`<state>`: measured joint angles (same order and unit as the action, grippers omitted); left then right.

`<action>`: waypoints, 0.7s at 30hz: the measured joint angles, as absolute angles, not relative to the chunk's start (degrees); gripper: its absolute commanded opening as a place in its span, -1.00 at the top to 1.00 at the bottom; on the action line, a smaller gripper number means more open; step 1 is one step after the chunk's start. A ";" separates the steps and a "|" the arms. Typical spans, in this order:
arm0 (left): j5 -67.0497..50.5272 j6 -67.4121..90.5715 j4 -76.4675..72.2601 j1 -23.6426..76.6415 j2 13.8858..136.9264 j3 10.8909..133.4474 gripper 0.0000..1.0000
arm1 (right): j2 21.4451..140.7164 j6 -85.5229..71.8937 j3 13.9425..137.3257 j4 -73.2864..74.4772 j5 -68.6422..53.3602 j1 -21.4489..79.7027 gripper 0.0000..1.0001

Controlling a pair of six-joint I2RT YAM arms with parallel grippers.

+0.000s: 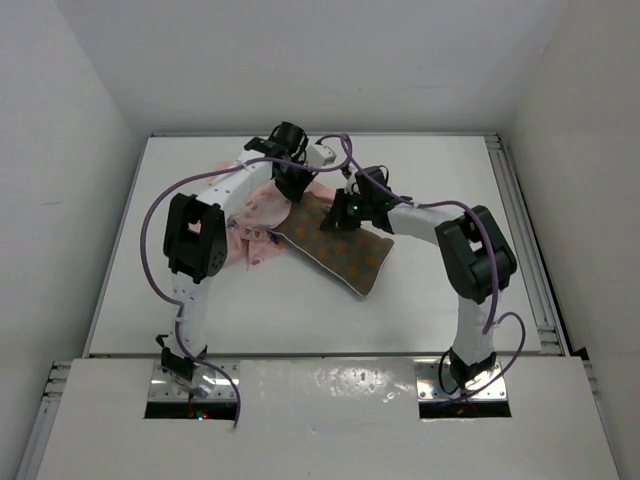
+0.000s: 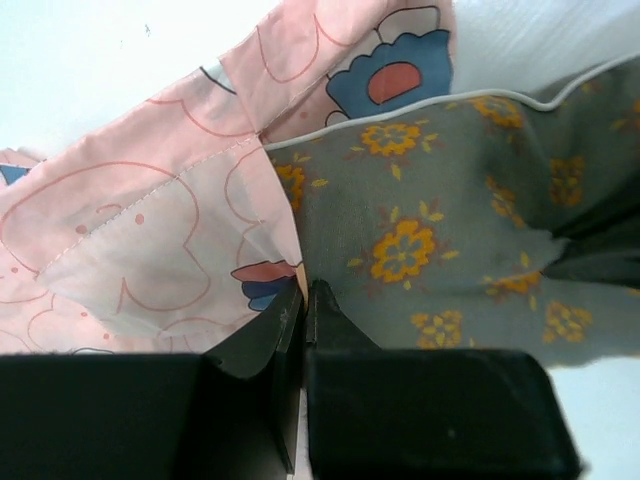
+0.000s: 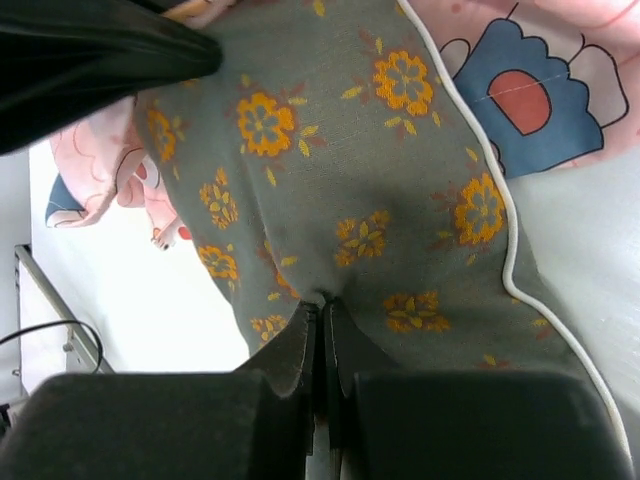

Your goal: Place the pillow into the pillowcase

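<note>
The pillow (image 1: pixel 340 252) is brown-grey with orange flowers and light piping. It lies mid-table with its far left end at the mouth of the pink pillowcase (image 1: pixel 252 225). My left gripper (image 1: pixel 292 188) is shut on the pillowcase's edge (image 2: pixel 200 240), right beside the pillow (image 2: pixel 440 230). My right gripper (image 1: pixel 347 212) is shut on a pinch of the pillow's fabric (image 3: pixel 330 200). Part of the pillowcase (image 3: pixel 520 80) lies along the pillow's piped edge. How deep the pillow sits inside the case is hidden by the arms.
The white table (image 1: pixel 440 310) has a raised rail along its right side (image 1: pixel 525 240). Purple cables (image 1: pixel 150 240) loop off both arms. White walls close in the left, right and back.
</note>
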<state>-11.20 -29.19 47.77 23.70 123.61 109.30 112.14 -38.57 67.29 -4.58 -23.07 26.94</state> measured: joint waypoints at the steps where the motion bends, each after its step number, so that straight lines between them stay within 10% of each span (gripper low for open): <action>1: -11.77 -29.32 48.66 23.62 123.61 110.17 1.00 | 112.07 -38.57 67.20 -4.69 -23.16 26.96 1.00; 21: -27.53 -31.90 55.64 27.42 115.26 117.75 1.00 | 95.13 -35.33 57.80 -14.41 -24.27 29.78 1.00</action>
<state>-27.53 -31.90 55.64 27.42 115.26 117.75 95.13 -35.33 57.80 -14.41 -24.27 29.78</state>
